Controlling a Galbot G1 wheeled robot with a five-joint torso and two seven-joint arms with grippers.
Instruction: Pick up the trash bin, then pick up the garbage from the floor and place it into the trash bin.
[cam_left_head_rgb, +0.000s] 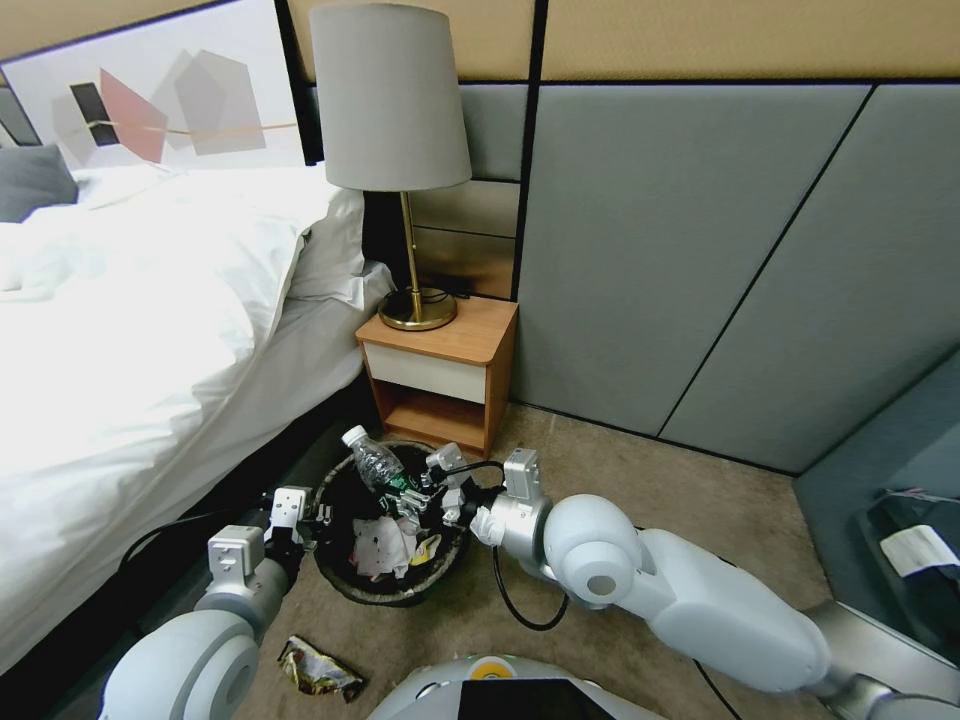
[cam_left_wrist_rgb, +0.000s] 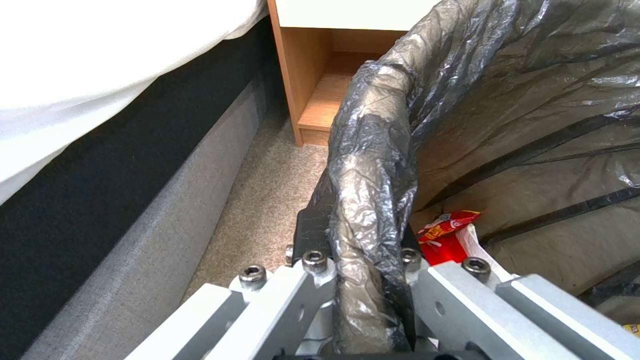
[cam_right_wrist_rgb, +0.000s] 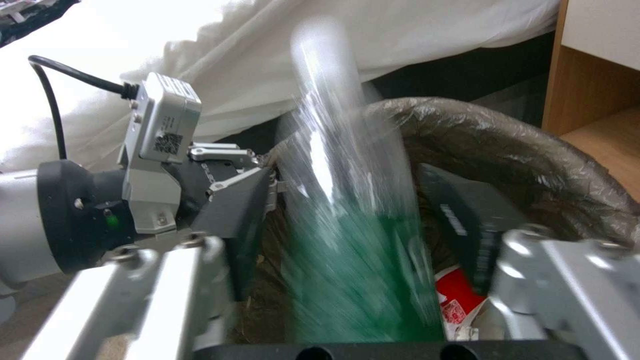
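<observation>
- the trash bin (cam_left_head_rgb: 345, 580), lined with a dark bag, stands on the carpet beside the bed (cam_left_head_rgb: 130, 330), in front of the nightstand (cam_left_head_rgb: 440, 375).
- the left claw (cam_left_head_rgb: 308, 522) pinches the bin's rim.
- the right claw (cam_left_head_rgb: 432, 490) is spread over the bin, with the green-labelled bottle (cam_left_head_rgb: 378, 465) blurred between its fingers.
- a crumpled wrapper (cam_left_head_rgb: 318, 668) lies on the carpet near the bin.

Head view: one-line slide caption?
Left gripper clamps the trash bin rim while the open right gripper drops a bottle in.
</observation>
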